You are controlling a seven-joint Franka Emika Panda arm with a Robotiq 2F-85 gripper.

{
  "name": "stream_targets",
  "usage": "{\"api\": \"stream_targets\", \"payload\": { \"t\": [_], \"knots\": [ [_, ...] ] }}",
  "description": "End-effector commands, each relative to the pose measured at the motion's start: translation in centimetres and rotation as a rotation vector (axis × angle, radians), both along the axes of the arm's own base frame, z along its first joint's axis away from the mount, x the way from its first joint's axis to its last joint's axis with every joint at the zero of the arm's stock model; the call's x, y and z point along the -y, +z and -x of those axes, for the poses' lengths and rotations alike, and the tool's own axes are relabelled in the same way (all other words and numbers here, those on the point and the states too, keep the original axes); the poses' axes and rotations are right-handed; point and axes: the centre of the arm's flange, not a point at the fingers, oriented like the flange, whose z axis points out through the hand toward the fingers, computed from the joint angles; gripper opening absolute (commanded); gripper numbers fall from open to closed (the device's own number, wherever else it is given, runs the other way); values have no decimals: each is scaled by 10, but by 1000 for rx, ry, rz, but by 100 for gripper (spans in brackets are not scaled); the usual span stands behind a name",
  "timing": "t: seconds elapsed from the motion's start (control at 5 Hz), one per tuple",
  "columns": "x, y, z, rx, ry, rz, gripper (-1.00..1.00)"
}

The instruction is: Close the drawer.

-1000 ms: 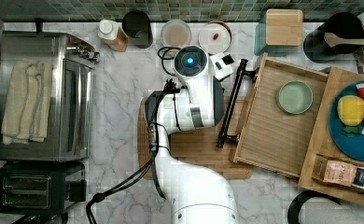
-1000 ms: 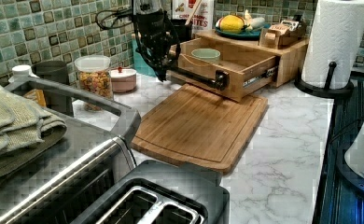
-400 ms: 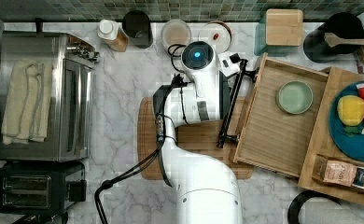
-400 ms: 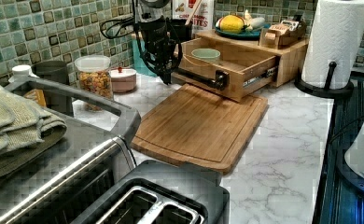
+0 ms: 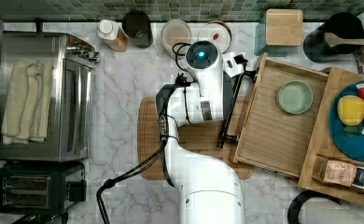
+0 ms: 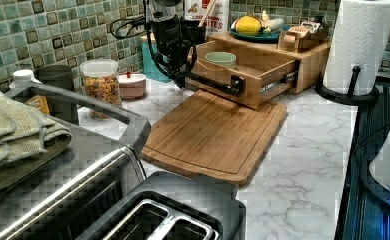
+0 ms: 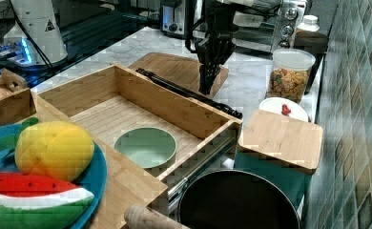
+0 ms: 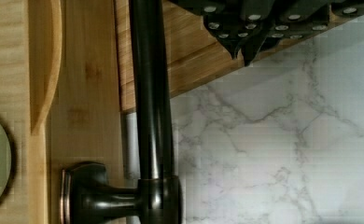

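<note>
Bamboo drawer [image 5: 283, 126] pulled out, black bar handle [image 5: 230, 109]; tool [image 7: 207, 88] state unclear.

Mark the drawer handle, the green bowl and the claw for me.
drawer handle [image 5: 229, 112], top view, middle of the black bar.
green bowl [image 5: 294, 97], top view, centre of its inside.
claw [image 7: 206, 88], right view, at its tips.
</note>
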Motion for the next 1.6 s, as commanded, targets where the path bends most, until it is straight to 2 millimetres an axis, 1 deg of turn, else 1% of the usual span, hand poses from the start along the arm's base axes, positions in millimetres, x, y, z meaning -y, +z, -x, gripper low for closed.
{"api": "stream_targets", "payload": {
  "t": [0.2, 0.4, 0.6, 0.8, 1.0, 1.2, 1.4, 1.6],
  "knots": [
    [108, 69, 5, 72, -147, -20, -100],
    [151, 69, 25, 70, -164, -18, -100],
    [215, 85, 32, 70, -182, -7, -100],
    [267, 92, 44, 64, -161, 5, -100],
    [315, 89, 59, 59, -134, 24, -100],
    [363, 90, 77, 58, -123, 71, -100],
    [403, 97, 96, 28, -146, 106, -100],
    [426, 103, 123, 34, -225, 122, -100]
  ]
}}
